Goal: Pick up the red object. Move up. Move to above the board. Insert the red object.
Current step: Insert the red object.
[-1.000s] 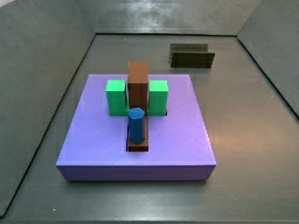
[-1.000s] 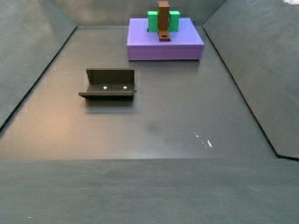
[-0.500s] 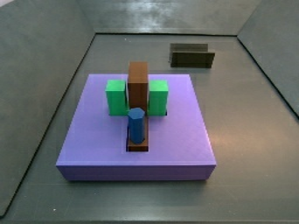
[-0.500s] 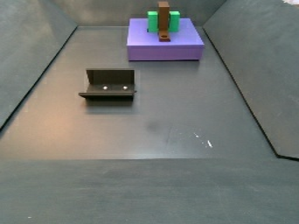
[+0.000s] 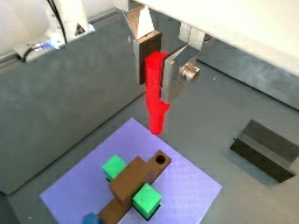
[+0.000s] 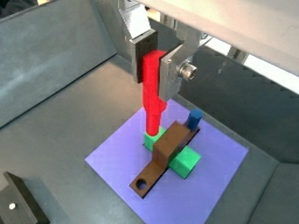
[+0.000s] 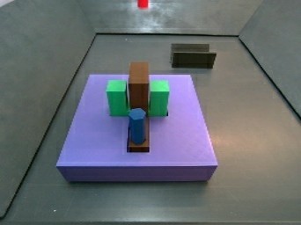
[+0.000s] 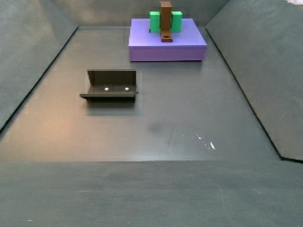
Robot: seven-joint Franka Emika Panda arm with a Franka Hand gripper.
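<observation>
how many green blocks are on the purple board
2. One green block sits on each side of the tall brown block, near the middle of the purple board; the other green block is opposite. The tool holds the red peg high above.

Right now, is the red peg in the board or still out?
Out. In both wrist views the red peg hangs upright, clamped in the gripper, its lower end above the board.
</observation>
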